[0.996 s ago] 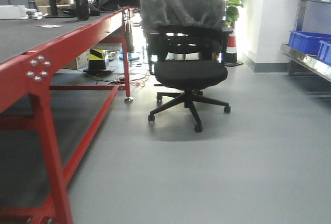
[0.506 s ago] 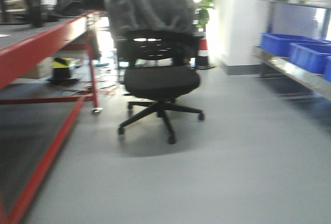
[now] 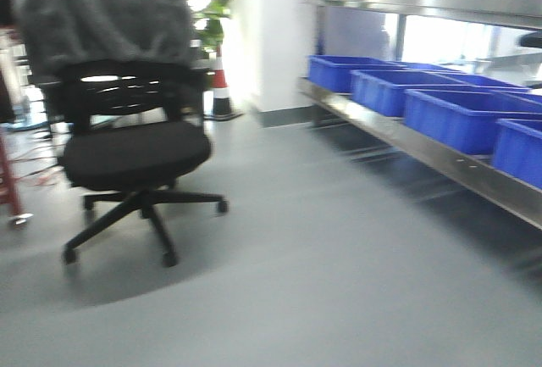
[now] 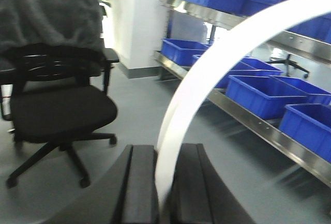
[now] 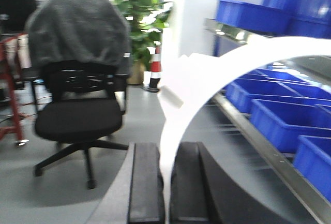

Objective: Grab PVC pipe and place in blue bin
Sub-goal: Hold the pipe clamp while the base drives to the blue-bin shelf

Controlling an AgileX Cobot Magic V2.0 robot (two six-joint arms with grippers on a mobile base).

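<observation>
White PVC pipe (image 4: 181,110) arcs up from the left gripper (image 4: 164,154), jaws clamped on it; the right gripper (image 5: 166,151) pinches a like arc, perhaps the same piece. Blue bins (image 3: 461,117) line a steel shelf (image 3: 423,151) over grey floor (image 3: 322,282).

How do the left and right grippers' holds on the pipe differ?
The left gripper holds the PVC pipe rising steeply, leaving its view top right; the right gripper shows it bending over sooner, leaving at the right edge. A blurred angular white shape adjoins the right gripper's arc; the left gripper's arc is smooth. Both are shut on it.
</observation>
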